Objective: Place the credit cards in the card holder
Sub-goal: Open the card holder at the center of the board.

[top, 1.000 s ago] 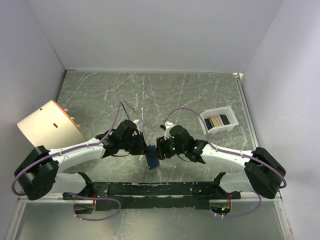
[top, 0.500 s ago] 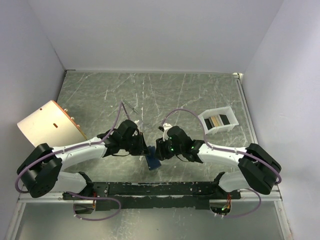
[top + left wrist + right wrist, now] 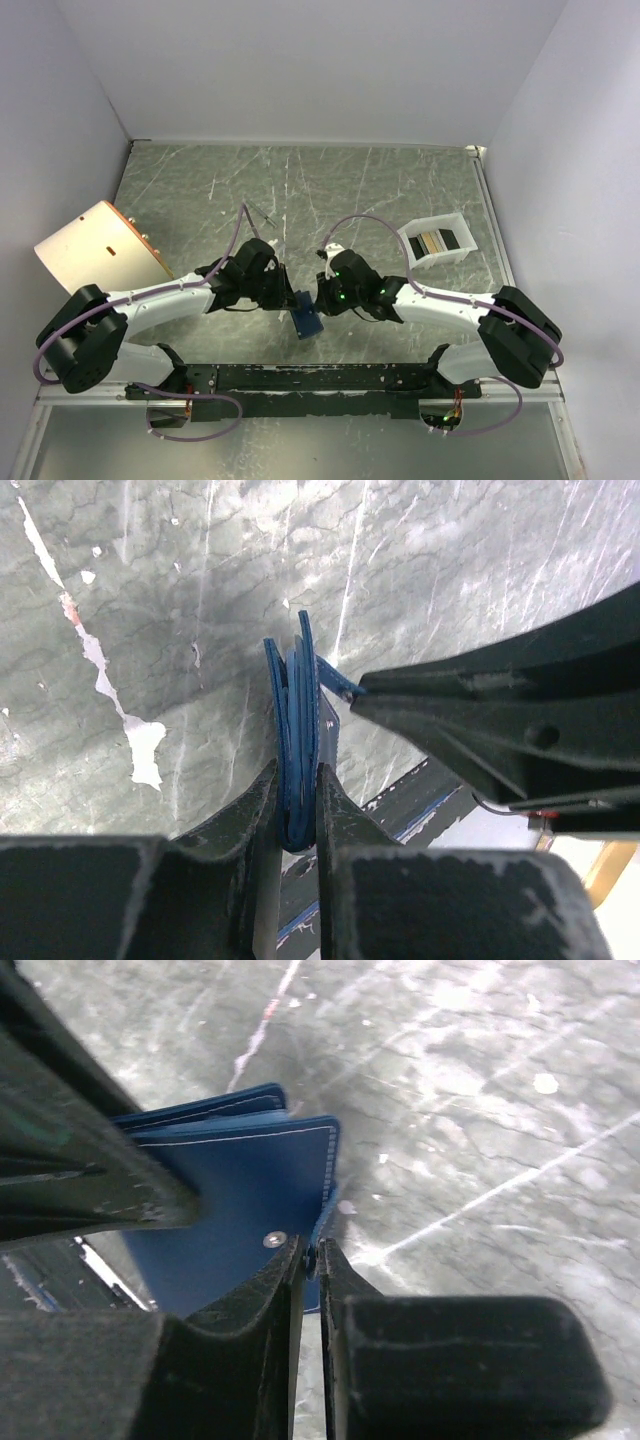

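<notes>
Grey marbled tabletop (image 3: 300, 190), white walls (image 3: 300, 70). The left pincer (image 3: 297, 810) and right pincer (image 3: 310, 1260) both clench the card holder (image 3: 307, 320), partly hidden between them.

Card holder (image 3: 307, 320) between left hand (image 3: 298, 780) and right hand (image 3: 310, 1256); credit cards (image 3: 436, 241) in tray (image 3: 441, 259) farther right

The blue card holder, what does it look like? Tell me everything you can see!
The card holder is dark blue and looks like leather, with pale stitching along its edges and a small silver snap. It is folded nearly shut and is held up near the front of the table. The left pincer squeezes its folded layers together. The right pincer pinches a thin flap at its side. Nothing pokes out of it.
</notes>
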`<state>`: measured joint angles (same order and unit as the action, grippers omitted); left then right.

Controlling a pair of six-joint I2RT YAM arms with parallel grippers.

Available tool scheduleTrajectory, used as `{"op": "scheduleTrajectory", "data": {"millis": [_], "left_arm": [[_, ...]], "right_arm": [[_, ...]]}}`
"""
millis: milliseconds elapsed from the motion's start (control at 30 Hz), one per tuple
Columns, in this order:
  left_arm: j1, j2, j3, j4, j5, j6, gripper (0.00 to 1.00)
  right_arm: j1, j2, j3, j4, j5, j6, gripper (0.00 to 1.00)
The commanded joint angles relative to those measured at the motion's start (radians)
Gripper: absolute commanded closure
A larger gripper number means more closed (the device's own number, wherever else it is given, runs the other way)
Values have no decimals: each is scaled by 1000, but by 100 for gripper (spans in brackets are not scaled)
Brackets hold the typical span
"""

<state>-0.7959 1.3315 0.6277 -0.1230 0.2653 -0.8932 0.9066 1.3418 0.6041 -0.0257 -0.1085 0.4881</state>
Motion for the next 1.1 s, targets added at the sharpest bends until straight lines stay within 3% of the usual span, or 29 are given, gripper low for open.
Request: {"op": "scheduleTrajectory", "data": {"millis": [0,233,433,633,833,933,1067], "left_arm": [[1,6,-9,-28,23,30,88],[0,10,-7,-27,22,35,87],[0,26,-7,-17,25,44,87],[1,29,-6,-12,30,52,86],[0,30,-13,0,27,62,83],[0,40,2,-10,7,67,77],[0,48,55,-66,-39,95,56]], "right_arm": [[-10,7,14,-62,74,-18,91],[-11,16,6,-46,44,5,93],[-10,3,-27,8,-22,62,80],[-10,11,-36,30,-16,81,79],[-9,2,-37,24,13,87,94],[-11,-18,-37,7,35,84,100],[-12,-69,-33,-28,51,85,100]]}}
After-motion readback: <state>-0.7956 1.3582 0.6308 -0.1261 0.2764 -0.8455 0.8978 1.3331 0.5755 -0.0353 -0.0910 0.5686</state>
